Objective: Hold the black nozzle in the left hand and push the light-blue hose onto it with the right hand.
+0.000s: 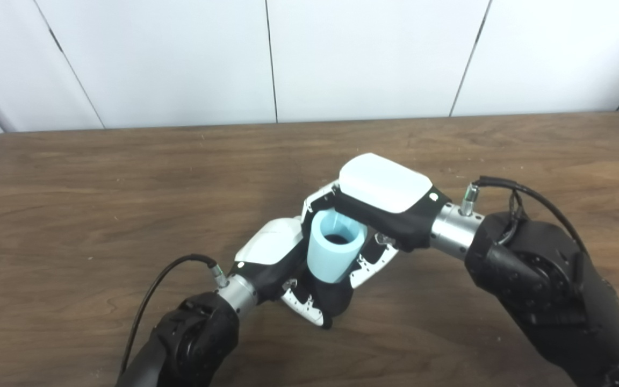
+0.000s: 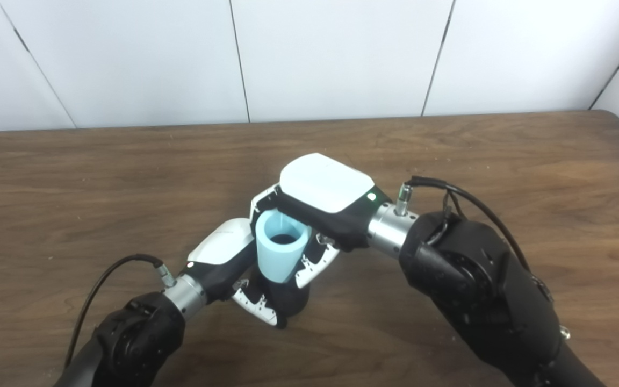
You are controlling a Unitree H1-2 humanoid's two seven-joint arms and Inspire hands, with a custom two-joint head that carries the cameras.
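Meeting above the middle of the wooden table (image 1: 73,177), both hands are joining hose and nozzle.

The right hand (image 1: 379,207) is wrapping its fingers around the upright light-blue hose (image 1: 335,250), open end facing up. The left hand (image 1: 282,263) is closed below on the black nozzle (image 1: 336,301), which is sitting against the hose's lower end, mostly hidden.

Counted at the table

There was one light-blue hose (image 1: 334,248), one black nozzle (image 1: 336,301), two hands, a left hand (image 1: 272,252) and a right hand (image 1: 382,201), and one table (image 1: 100,177).
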